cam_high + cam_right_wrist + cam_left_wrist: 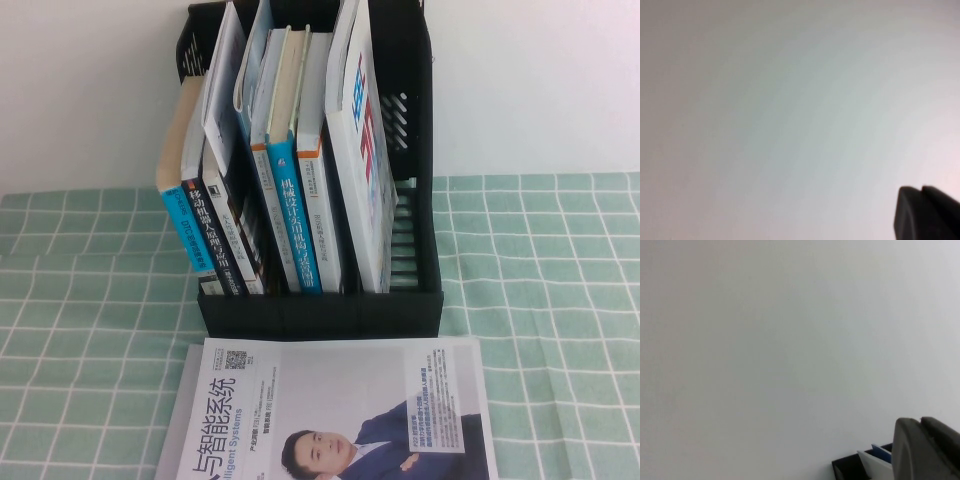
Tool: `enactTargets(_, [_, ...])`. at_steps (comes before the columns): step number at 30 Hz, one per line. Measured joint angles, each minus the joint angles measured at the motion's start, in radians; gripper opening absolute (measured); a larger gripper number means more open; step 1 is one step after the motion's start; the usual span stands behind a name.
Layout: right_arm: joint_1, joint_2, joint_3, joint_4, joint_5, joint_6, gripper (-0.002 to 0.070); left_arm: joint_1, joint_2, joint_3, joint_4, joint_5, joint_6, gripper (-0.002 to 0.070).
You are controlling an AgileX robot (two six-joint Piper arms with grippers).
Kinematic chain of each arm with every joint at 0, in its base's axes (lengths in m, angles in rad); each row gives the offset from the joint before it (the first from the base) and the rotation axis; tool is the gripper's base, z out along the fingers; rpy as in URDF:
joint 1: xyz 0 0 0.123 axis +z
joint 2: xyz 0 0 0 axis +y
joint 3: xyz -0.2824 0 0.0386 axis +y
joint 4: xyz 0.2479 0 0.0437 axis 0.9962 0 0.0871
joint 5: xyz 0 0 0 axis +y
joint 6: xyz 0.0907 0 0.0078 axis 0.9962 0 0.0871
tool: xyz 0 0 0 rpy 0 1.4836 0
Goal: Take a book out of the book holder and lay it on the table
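Note:
The black book holder [320,310] stands upright at the middle of the table [80,290] against the white wall. The book [365,150], thin and white-covered with big red and blue letters, stands in its rightmost slot, leaning slightly. Neither arm shows in the high view. In the left wrist view my left gripper [920,422] is shut on nothing and faces the wall, with the top of the book holder [847,467] just beyond it. My right gripper [921,189] is shut too, empty, with only blank wall in front of it.
Thicker blue- and orange-spined books [295,200] fill the holder's middle and left slots. A white magazine picturing a man in a suit [330,415] lies flat on the cloth right in front of the holder. Checked cloth stretches to both sides.

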Motion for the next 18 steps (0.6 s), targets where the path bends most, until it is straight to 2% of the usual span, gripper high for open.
enactTargets(3, [0.0, -0.003, -0.026, -0.029, 0.018, -0.021, -0.0002, 0.0, 0.08, -0.002, 0.035, -0.109, -0.032, -0.0003])
enactTargets(8, [0.0, -0.006, -0.04, -0.085, 0.025, -0.031, -0.0002, 0.0, 0.25, -0.022, 0.258, -0.375, -0.179, -0.0003])
enactTargets(13, [0.0, -0.006, -0.067, -0.133, 0.053, -0.007, -0.0002, 0.0, 0.439, -0.112, 0.471, -0.421, -0.401, -0.0003])
enactTargets(18, [0.0, 0.012, -0.167, -0.142, 0.197, 0.043, -0.0002, 0.0, 0.624, -0.229, 0.572, -0.421, -0.576, -0.0003])
